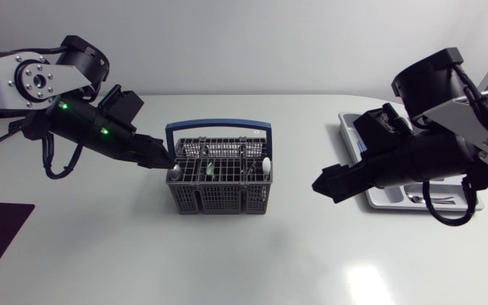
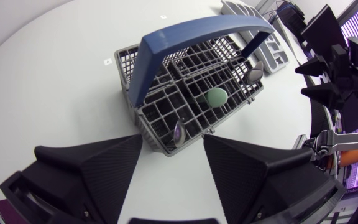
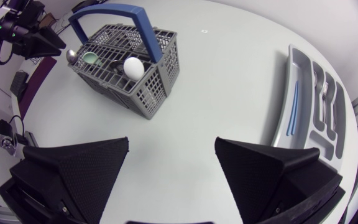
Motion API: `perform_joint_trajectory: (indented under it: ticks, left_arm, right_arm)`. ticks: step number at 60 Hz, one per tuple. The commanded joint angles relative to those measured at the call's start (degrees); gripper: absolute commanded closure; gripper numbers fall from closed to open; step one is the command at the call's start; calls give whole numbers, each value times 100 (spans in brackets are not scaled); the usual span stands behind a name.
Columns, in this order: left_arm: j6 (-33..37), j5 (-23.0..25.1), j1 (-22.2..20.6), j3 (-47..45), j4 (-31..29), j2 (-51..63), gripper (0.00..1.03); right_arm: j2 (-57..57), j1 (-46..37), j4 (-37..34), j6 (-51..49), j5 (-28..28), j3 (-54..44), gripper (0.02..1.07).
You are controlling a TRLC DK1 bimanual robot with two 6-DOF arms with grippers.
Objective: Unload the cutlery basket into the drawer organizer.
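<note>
my head camera sits fixed above the table [image 1: 252, 263] and looks down at a slant, with the cutlery basket [image 1: 219, 174] near mid-view. the left wrist camera rides just behind the left gripper [image 2: 173, 142], close to the basket, and faces over it toward the drawer organizer [image 2: 269, 40]. the right wrist camera sits behind the right gripper [image 3: 171, 142] and faces the basket from farther off, with the organizer off to that gripper's side. all three views share the basket and organizer.
</note>
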Motion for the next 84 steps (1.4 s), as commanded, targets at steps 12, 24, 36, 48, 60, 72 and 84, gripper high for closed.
perform_joint_trajectory:
  ticks: [12, 24, 36, 48, 60, 72, 84]
  left_arm:
    - [328, 244, -110, 157, 102, 356, 57]
    - [451, 481, -93, 192, 163, 550, 66]
    - [609, 657, -58, 192, 172, 637, 81]
    - [653, 648, -31, 192, 225, 708, 98]
    - [644, 648, -31, 210, 225, 708, 99]
    - [635, 850, 118, 315, 110, 646, 99]
    - [635, 1316, 294, 342, -4, 646, 99]
  right_arm:
    - [252, 479, -55, -171, 177, 147, 7]
    - [375, 638, -29, -163, 212, 156, 7]
    - [489, 717, 24, -163, 256, 173, 7]
    - [498, 805, 32, -154, 256, 164, 7]
    - [507, 919, 32, -154, 362, 208, 7]
    - [498, 963, 24, -145, 397, 199, 7]
    - [507, 989, 24, -145, 406, 164, 7]
